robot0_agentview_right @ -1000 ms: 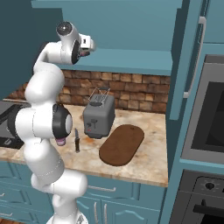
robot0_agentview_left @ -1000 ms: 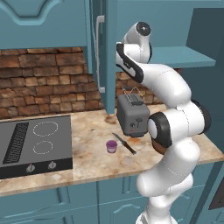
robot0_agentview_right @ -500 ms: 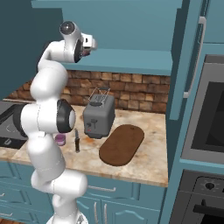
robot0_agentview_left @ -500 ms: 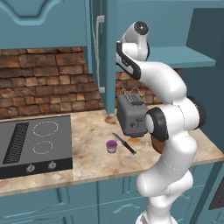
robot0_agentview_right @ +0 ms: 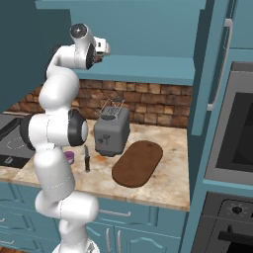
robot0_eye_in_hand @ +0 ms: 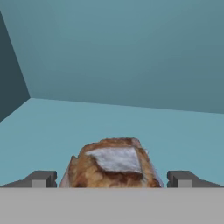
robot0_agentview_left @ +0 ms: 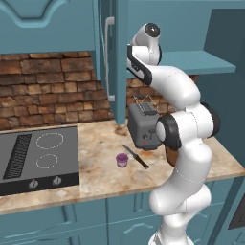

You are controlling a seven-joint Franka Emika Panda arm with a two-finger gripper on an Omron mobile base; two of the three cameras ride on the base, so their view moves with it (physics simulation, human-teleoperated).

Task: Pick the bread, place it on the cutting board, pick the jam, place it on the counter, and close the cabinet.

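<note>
- Reaching up into the open cabinet (robot0_agentview_right: 148,29), the gripper (robot0_eye_in_hand: 112,177) sits level with the teal shelf (robot0_agentview_right: 148,69), seen in the right base view at the end of the raised white arm.
- In the hand view the two dark fingertips (robot0_eye_in_hand: 41,178) stand wide apart, with the bread (robot0_eye_in_hand: 113,164) lying between them on the shelf floor; the fingers flank it on either side and I cannot tell whether they touch it.
- The bread is a brown crusty lump with a pale patch on its top, resting near the front of the cabinet shelf, away from its back wall and side wall.
- The cabinet door (robot0_agentview_left: 115,57) stands swung open, its silver bar handle (robot0_agentview_left: 109,60) facing out in the left base view.
- On the counter (robot0_agentview_left: 100,177) below, the jam (robot0_agentview_left: 122,160) stands upright beside a dark-handled knife (robot0_agentview_left: 136,156), in front of the grey toaster (robot0_agentview_left: 142,125).
- The cutting board (robot0_agentview_right: 138,163) lies flat on the counter to the right of the toaster in the right base view, bare on top.
- The black stovetop (robot0_agentview_left: 36,158) fills the counter's left part.
</note>
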